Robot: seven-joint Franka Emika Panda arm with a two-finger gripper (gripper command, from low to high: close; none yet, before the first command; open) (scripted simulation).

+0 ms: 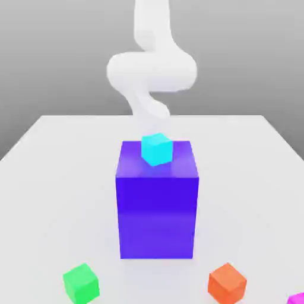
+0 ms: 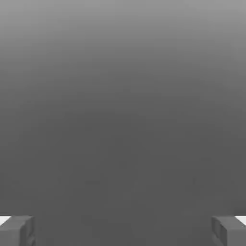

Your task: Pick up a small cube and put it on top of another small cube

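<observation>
1 arm (image 1: 152, 65), 1 big blue block (image 1: 157, 217) mid-table, 4 small cubes. Cyan cube (image 1: 157, 149) sat on top of the block. Green cube (image 1: 81, 284) was near, at the exterior view's left; orange cube (image 1: 227, 284) near, right of the block; pink cube (image 1: 296, 299) at the near right corner of that view, partly cut off. Gripper (image 2: 123, 233) jaws were wide apart, nothing between them. Table (image 1: 249, 196) was plain white, background (image 1: 59, 59) grey.
</observation>
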